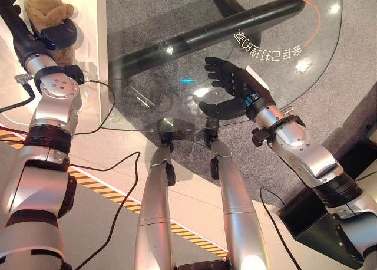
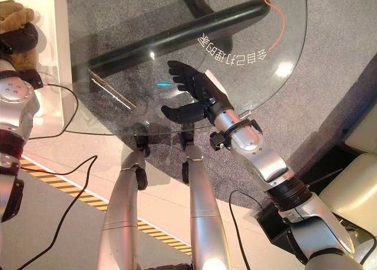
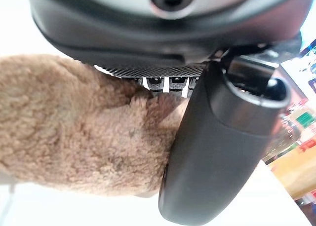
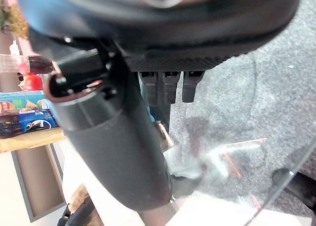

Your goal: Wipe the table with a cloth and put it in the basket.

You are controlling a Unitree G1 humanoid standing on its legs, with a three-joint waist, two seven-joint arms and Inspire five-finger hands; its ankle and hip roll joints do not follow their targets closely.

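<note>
Left wrist view: left hand [image 3: 217, 152] is open over the cloth [image 3: 74, 142] in the white tray; right hand [image 1: 232, 90] spread over the table; a loose pinch, perhaps, drops the cloth

Showroom-like room: glass table [image 1: 294, 75], carpet [image 1: 353, 58]

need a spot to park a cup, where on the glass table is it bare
The glass table is bare beyond the right robot hand, out to its far right rim. It is bare too between that hand and the rim beside the white surface. That surface's far end is crowded: the left robot hand is open over the brown cloth.
</note>
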